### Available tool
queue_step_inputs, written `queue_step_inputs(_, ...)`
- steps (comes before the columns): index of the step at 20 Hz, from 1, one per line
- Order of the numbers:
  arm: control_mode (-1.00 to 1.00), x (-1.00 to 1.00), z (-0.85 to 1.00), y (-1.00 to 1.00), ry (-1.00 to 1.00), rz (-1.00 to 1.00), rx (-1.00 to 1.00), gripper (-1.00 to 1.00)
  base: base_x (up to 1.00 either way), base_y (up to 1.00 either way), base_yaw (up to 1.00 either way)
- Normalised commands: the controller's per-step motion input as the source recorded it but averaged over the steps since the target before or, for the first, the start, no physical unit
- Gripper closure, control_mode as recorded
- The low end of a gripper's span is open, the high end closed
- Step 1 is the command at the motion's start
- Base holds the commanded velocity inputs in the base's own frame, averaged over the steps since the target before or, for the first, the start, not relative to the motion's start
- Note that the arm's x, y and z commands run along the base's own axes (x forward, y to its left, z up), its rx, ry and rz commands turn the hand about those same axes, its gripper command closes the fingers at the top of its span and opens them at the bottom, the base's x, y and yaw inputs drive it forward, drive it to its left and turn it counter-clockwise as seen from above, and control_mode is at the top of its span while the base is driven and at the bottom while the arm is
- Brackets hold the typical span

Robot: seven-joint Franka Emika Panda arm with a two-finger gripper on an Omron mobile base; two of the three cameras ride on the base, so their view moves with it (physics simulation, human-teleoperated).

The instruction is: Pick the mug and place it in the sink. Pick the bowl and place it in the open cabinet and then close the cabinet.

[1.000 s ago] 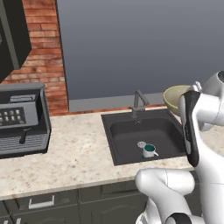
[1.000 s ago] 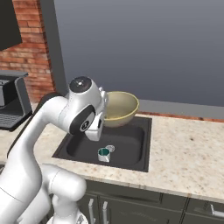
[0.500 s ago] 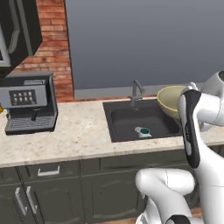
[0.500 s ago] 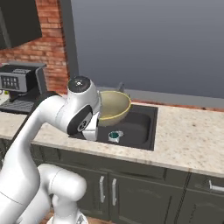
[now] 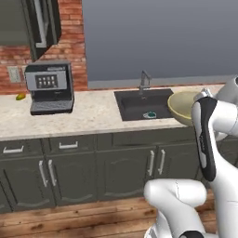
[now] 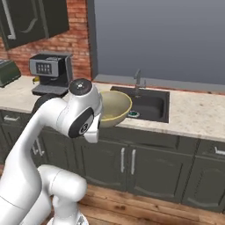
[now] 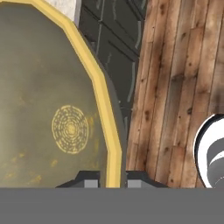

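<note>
Wooden floor (image 7: 175,87) beneath cream, yellow-rimmed bowl (image 7: 52,113) pinched in hand (image 7: 113,180).

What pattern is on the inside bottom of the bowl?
A yellow disc of concentric rings on the bowl, clearest in the hand view.

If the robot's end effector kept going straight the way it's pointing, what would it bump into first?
The end effector is shut on the rim of the bowl and points downward. Past the rim, the hand view shows the lower cabinet doors and the wooden floor. Probably the floor first, though depth is unclear.
</note>
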Motion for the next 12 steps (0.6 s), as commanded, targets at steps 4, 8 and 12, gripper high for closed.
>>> queue_step_inputs(4, 1.00, 0.00, 0.00, 0.00, 0.00, 0.00, 0.00, 1.00, 0.00, 1.00, -0.01)
queue_step_inputs(8, 1.00, 0.00, 0.00, 0.00, 0.00, 0.00, 0.00, 1.00, 0.00, 1.00, -0.02)
queue_step_inputs(12, 1.00, 0.00, 0.00, 0.00, 0.00, 0.00, 0.00, 1.00, 0.00, 1.00, -0.16)
